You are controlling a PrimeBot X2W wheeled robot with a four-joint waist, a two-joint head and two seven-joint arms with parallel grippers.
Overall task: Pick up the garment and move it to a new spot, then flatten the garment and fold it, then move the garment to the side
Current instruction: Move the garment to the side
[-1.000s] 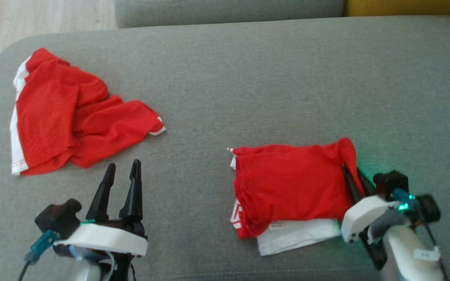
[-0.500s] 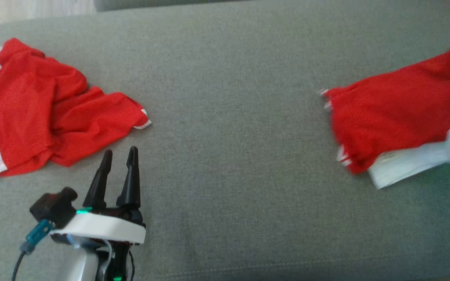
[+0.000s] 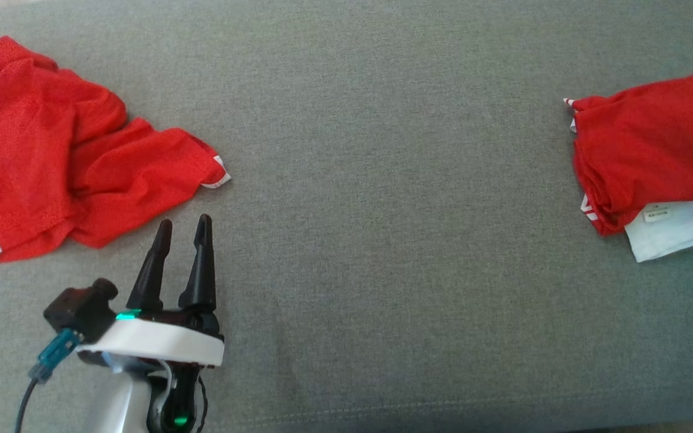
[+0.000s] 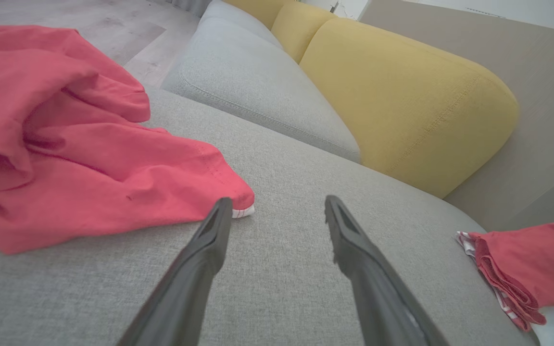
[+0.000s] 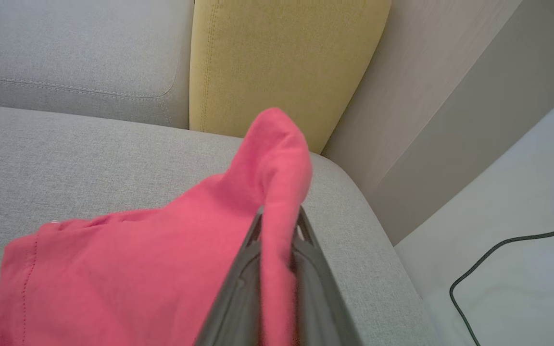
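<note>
Soft, even daylight, hardly a shadow; close to the lens my right fingers (image 5: 236, 298) look blurred.

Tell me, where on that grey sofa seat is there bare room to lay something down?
The wide middle of the grey fabric seat is bare, bordered by the crumpled red mesh garment on the left and the folded red-and-white garment at the right. Crowded: the left side, where the open left gripper hovers beside it.
</note>
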